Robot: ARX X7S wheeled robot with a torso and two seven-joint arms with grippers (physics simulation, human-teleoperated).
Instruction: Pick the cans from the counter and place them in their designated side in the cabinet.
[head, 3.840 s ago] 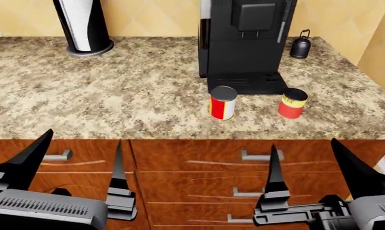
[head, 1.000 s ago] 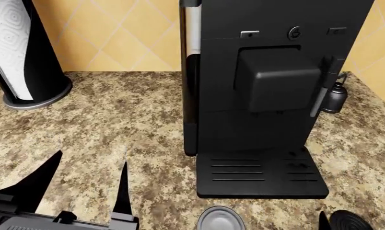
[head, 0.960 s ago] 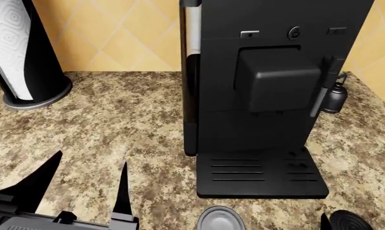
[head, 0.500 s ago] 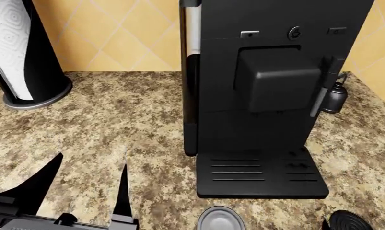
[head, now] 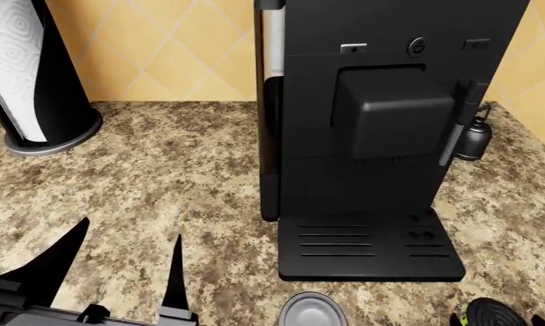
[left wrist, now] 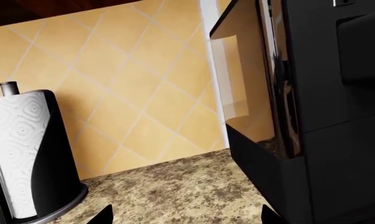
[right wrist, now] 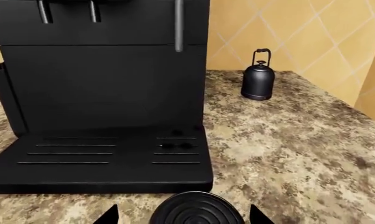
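The wider can shows only its grey flat lid [head: 313,311] at the head view's bottom edge, in front of the coffee machine. The slimmer can's dark ribbed top [head: 496,313] lies to its right, with a sliver of yellow rim. My right gripper [right wrist: 184,217] is open, its fingertips [right wrist: 109,215] flanking that dark top [right wrist: 196,210] without touching it. My left gripper [head: 118,282] is open over bare counter [head: 191,170], left of both cans, with nothing between its fingers [left wrist: 105,215]. The cabinet is out of view.
A tall black coffee machine [head: 381,129] with a drip tray [right wrist: 100,158] stands right behind the cans. A small black kettle [right wrist: 258,77] sits at the back right. A paper towel holder [head: 28,81] stands at the back left. Yellow tiled wall [left wrist: 131,84] backs the counter.
Since the earliest frame the head view has closed in on the counter top. Over the last second both grippers slipped slightly lower in the frame; the cans stayed put.
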